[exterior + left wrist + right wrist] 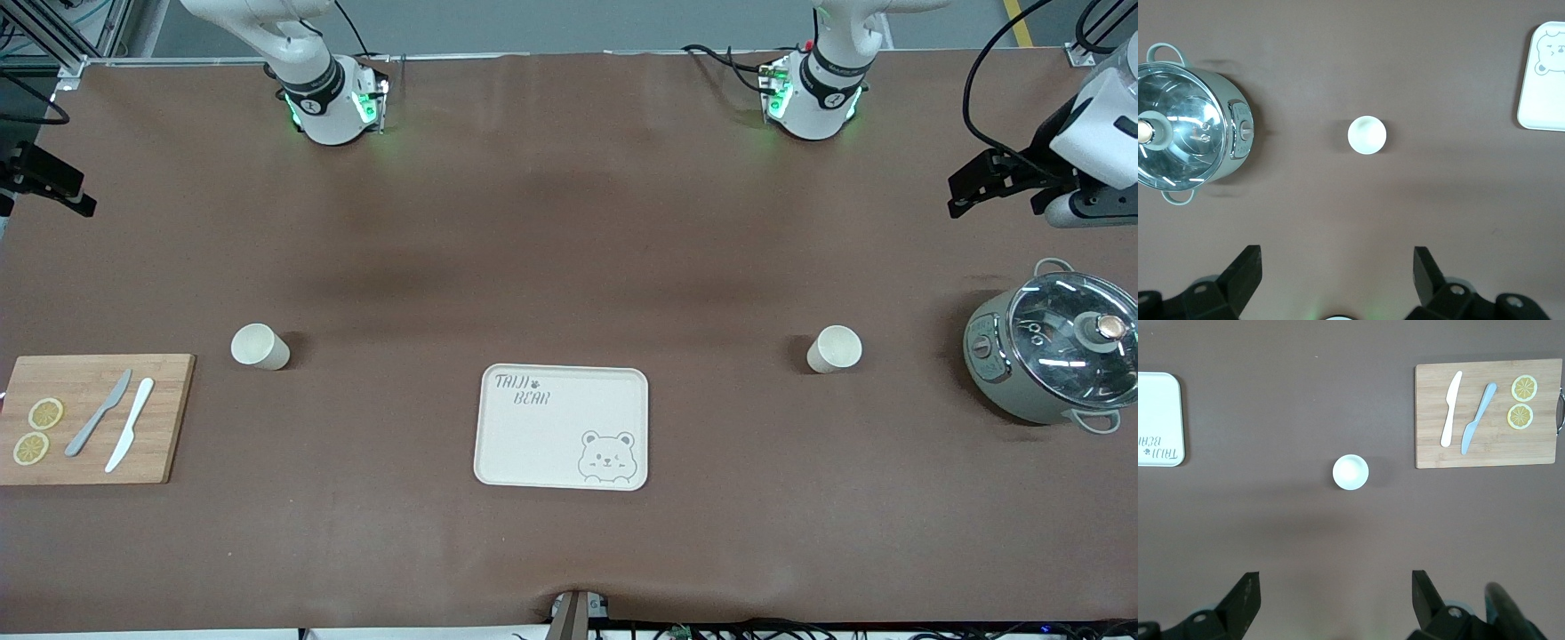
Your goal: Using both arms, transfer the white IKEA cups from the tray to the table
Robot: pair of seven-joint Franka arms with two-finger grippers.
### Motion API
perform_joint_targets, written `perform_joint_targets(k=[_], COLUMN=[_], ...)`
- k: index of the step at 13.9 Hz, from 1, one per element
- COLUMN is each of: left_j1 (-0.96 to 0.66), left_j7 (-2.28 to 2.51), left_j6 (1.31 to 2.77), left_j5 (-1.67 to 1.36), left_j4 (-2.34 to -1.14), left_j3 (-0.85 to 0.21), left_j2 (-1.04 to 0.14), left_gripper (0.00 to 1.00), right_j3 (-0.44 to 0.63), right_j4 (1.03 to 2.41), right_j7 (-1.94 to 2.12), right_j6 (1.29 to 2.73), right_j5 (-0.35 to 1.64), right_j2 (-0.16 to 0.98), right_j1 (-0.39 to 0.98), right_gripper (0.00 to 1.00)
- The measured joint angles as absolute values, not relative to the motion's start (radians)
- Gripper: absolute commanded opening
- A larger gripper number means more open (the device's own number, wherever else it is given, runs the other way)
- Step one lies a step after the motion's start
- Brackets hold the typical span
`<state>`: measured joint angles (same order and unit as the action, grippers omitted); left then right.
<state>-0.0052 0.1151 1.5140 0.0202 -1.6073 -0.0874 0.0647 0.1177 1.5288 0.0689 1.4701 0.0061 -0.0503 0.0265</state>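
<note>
Two cups (1367, 135) (1351, 472) upright, each under an open hand (1337, 267) (1335, 590)

Both arms (267, 36) run off the front view's top edge. The board (89, 418) and pot (1058, 356) are cropped at the table's ends. Each wrist view clips the tray (1545, 73), and the board's handle (1560, 410) is cut off.

Cutting board (89, 418) with two knives and lemon slices (37, 431); lidded pot (1053, 351) (glass lid) toward the left arm's end.
</note>
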Motion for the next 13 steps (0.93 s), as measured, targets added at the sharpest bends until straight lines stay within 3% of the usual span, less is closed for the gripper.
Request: perform_joint_targets(k=[13], left_j1=[0.012], left_j7=[0.072], left_j6=[1.486], left_j5=[0.02], left_j4=[-1.626], left_j3=[-0.098], left_j2=[0.102], left_gripper=[1.0], right_j3=[0.118], right_j4=[1.529], right_j7=[0.069], right_j6=[1.47], right_j5=[0.006], right_j2=[-0.05], right_j1=[0.026], right_gripper=[1.0])
